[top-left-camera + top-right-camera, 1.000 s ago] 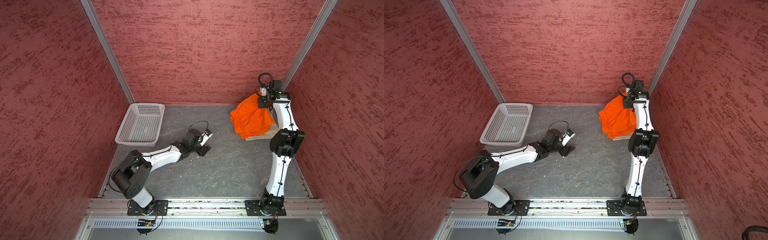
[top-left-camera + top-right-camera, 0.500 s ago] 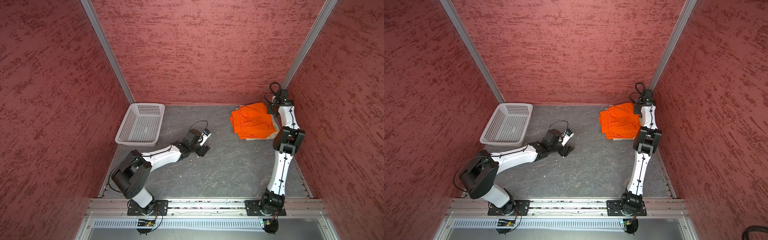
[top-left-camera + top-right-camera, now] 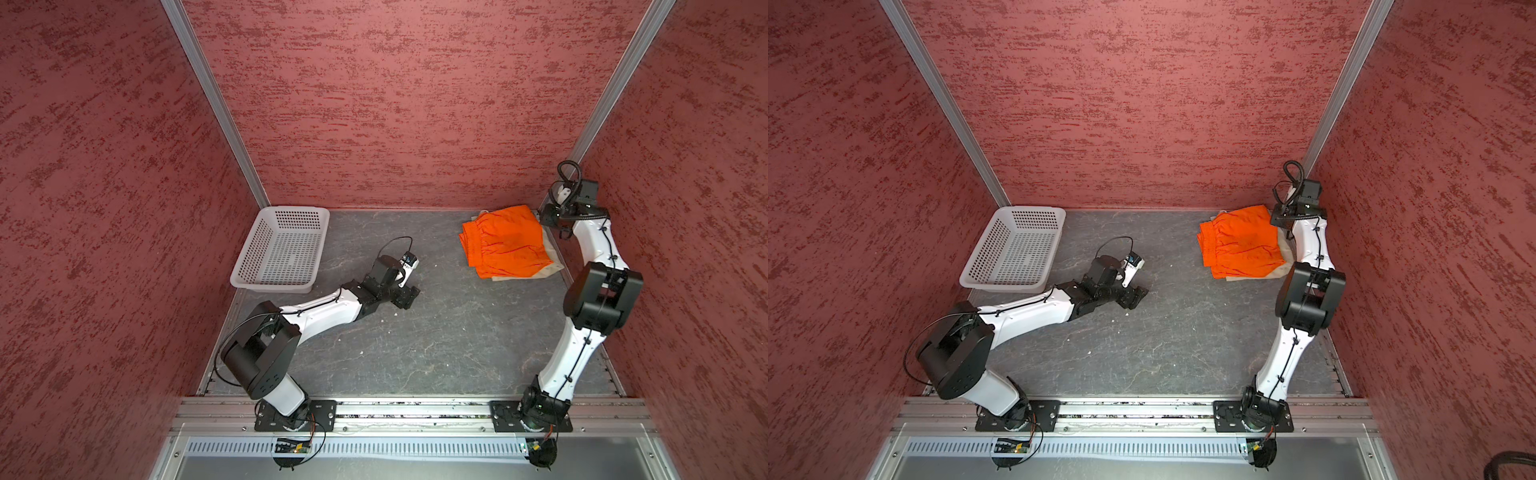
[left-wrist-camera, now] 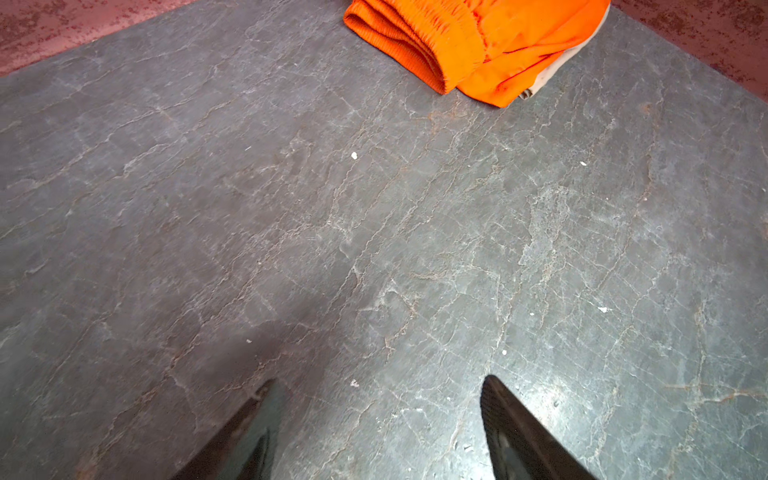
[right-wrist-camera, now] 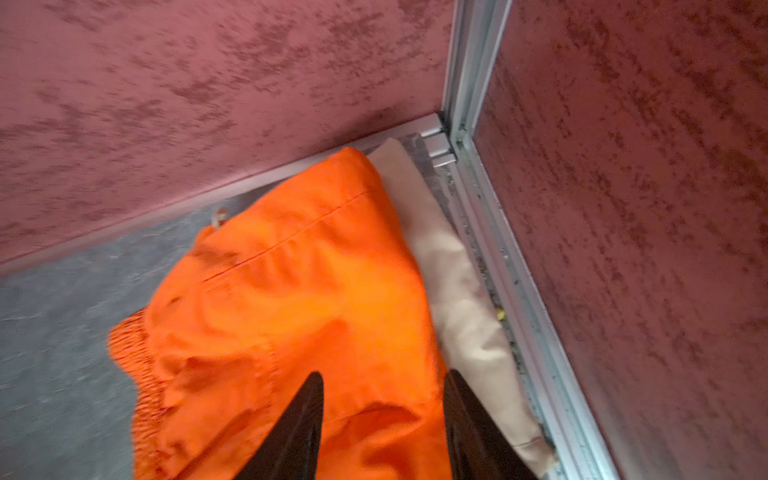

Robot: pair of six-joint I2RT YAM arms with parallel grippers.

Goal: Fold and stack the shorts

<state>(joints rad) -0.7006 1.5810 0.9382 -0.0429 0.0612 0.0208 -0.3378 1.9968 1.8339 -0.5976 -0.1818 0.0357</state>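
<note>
The orange shorts (image 3: 505,243) (image 3: 1241,245) lie folded on top of the beige shorts (image 3: 549,271) (image 3: 1278,274) in the back right corner; only a beige edge shows. My right gripper (image 3: 548,218) (image 3: 1281,220) hovers over the stack's corner nearest the walls. In the right wrist view its jaws (image 5: 385,374) stand open above the orange shorts (image 5: 291,299), holding nothing, with the beige shorts (image 5: 453,282) alongside. My left gripper (image 3: 409,297) (image 3: 1136,297) sits low over the bare table middle, open and empty (image 4: 380,380), with the orange shorts (image 4: 478,37) far ahead.
A white perforated basket (image 3: 249,257) (image 3: 980,259) stands at the back left, empty. Red walls close in on three sides, with a metal rail (image 5: 511,291) right beside the stack. A metal frame (image 3: 415,409) runs along the front.
The right gripper has let go of the orange shorts, which dropped from a lifted bunch to lie flat on the beige pair. It then moved towards the right wall. The left arm barely moved.
</note>
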